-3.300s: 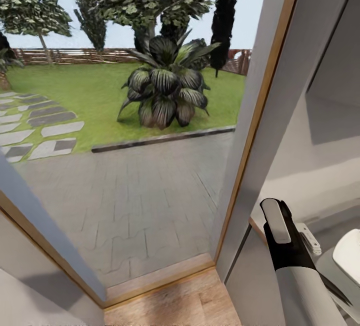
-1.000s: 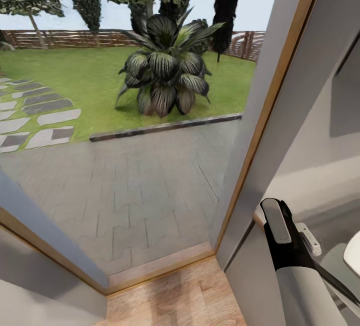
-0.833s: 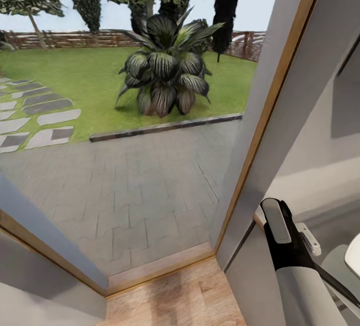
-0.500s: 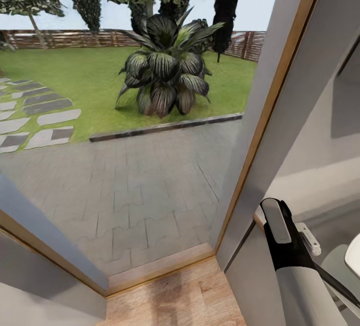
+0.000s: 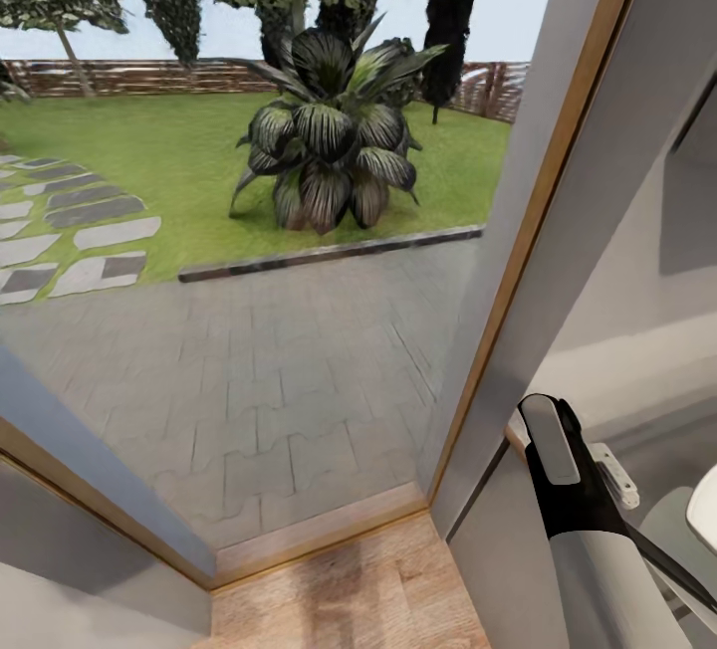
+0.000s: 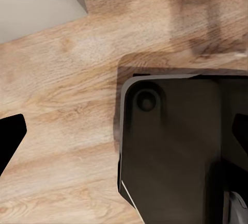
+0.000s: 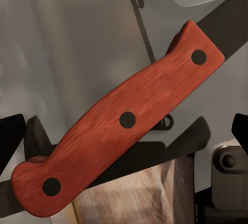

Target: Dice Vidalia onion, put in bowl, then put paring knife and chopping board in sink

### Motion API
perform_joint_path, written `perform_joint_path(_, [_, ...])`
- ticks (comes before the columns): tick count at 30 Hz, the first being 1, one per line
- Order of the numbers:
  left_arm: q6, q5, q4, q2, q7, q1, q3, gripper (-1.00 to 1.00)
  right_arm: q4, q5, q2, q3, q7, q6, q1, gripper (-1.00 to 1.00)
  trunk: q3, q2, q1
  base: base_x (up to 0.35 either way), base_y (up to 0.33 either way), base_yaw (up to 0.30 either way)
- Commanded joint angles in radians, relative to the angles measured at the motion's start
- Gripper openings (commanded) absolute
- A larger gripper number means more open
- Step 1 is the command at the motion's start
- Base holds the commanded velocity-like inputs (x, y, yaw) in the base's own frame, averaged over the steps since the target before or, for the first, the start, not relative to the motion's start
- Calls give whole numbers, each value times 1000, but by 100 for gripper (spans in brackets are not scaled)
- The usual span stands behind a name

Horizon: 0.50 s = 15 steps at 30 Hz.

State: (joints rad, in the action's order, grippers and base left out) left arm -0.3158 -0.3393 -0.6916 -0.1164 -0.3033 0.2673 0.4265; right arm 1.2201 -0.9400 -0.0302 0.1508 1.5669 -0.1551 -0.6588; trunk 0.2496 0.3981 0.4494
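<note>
Between right claw (image 7: 124, 131) fingers: paring knife (image 7: 121, 123), red handle, pinched. Left claw (image 6: 124, 131) spread over wood floor (image 6: 57, 110).

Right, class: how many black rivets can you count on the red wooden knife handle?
3, spaced along the red wooden knife handle in the right wrist view: one near the butt end, one at the middle, one near the dark blade. Any on the far side would be hidden.
</note>
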Motion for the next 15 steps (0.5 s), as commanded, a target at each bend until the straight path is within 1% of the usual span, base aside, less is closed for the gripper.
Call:
perform_joint_path(1, [-3, -9, -1, -2, -8, 0, 8, 100, 1, -3, -1, 2, 4, -11, -1, 100, 2, 2, 1, 0, 0, 0])
perform_joint_path(15, [-3, -9, -2, -2, -8, 0, 9, 100, 1, -3, 0, 3, 4, -11, -1, 100, 23, 2, 1, 0, 0, 0])
